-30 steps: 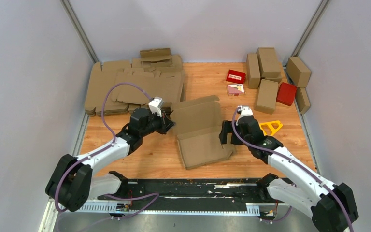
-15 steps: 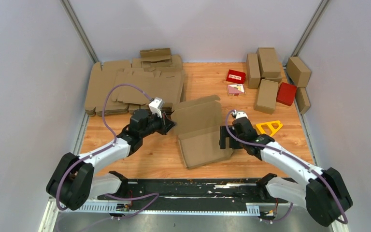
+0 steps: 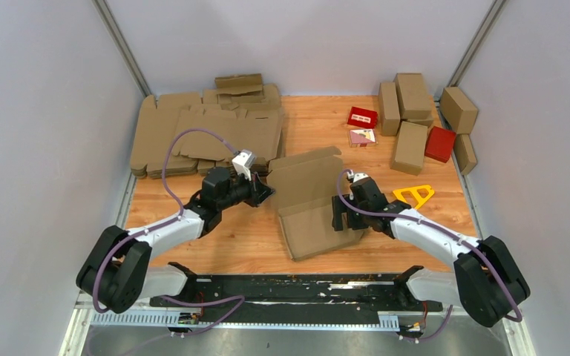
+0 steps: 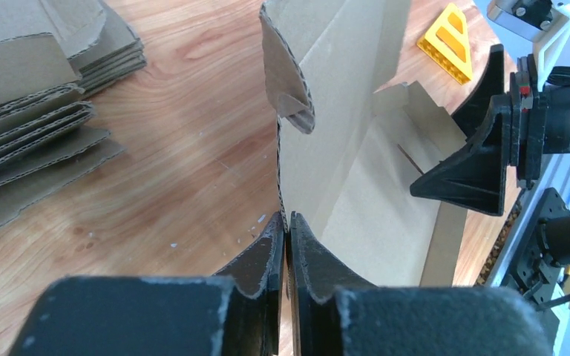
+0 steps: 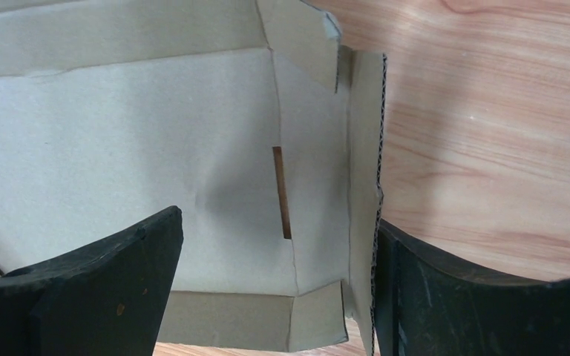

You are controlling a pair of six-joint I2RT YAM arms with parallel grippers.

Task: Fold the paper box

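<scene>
The paper box (image 3: 308,204) is a brown cardboard sheet, partly folded, in the middle of the table. My left gripper (image 3: 265,190) is shut on its left edge; in the left wrist view (image 4: 288,222) the thin cardboard wall (image 4: 326,133) rises from between the fingers. My right gripper (image 3: 339,213) is open at the box's right side. In the right wrist view (image 5: 278,252) the fingers straddle the raised right side flap (image 5: 360,170), with the right finger (image 5: 445,289) outside it. The box floor (image 5: 133,148) has a slot (image 5: 282,193).
A stack of flat brown blanks (image 3: 200,130) lies at the back left. Finished brown boxes (image 3: 412,119) and red boxes (image 3: 439,143) stand at the back right, with a small red box (image 3: 362,116). A yellow triangular piece (image 3: 414,195) lies right of my right gripper.
My right gripper has moved down toward the box's right side. The box has shifted and turned slightly. The left gripper stays shut on the left edge.
</scene>
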